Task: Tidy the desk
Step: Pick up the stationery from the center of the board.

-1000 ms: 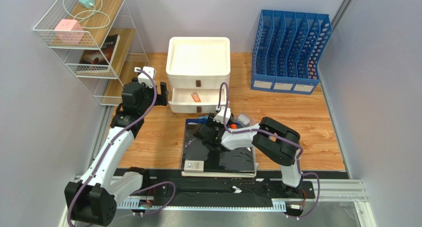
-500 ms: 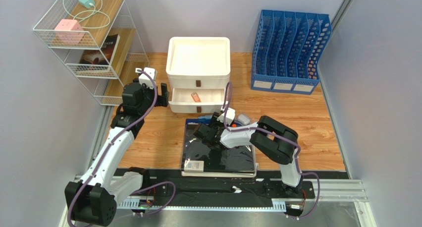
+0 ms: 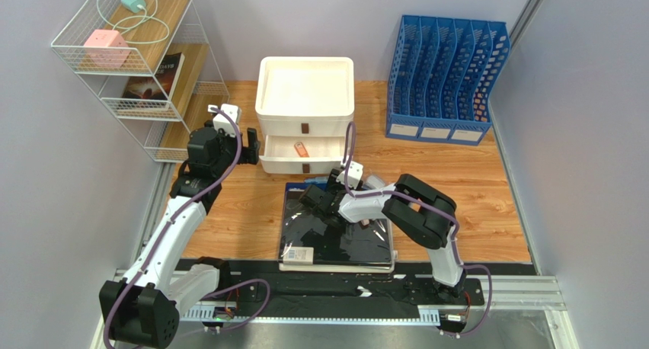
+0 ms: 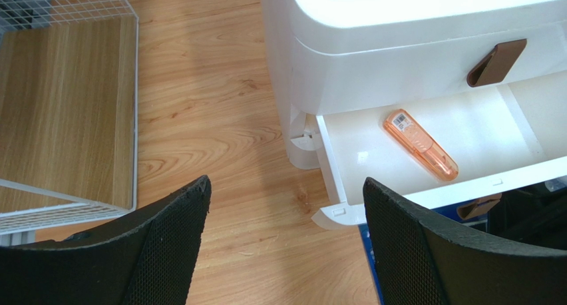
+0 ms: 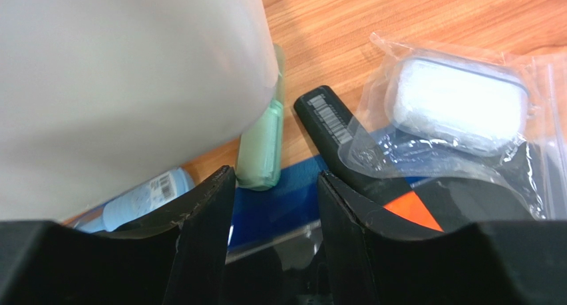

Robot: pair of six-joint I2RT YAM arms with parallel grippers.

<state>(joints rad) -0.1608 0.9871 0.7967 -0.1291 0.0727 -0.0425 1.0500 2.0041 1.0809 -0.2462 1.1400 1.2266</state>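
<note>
As the right gripper [image 3: 314,200] edges off the black folder [image 3: 346,246] toward the clutter under the white drawer unit [image 3: 306,97], its jaws stand half apart and empty, lined up on a green case [image 5: 261,152]. The left gripper [image 4: 286,192] has not budged, gaping wide and empty left of the open drawer [image 4: 479,118], where an orange stick [image 4: 420,145] already lies. The desk [image 3: 472,189] beneath it all looks only partly tidied.

I'm on the desk [image 3: 472,181] now: broad, flat tabletop, light orange-brown wood, plank grain running left to right.
</note>
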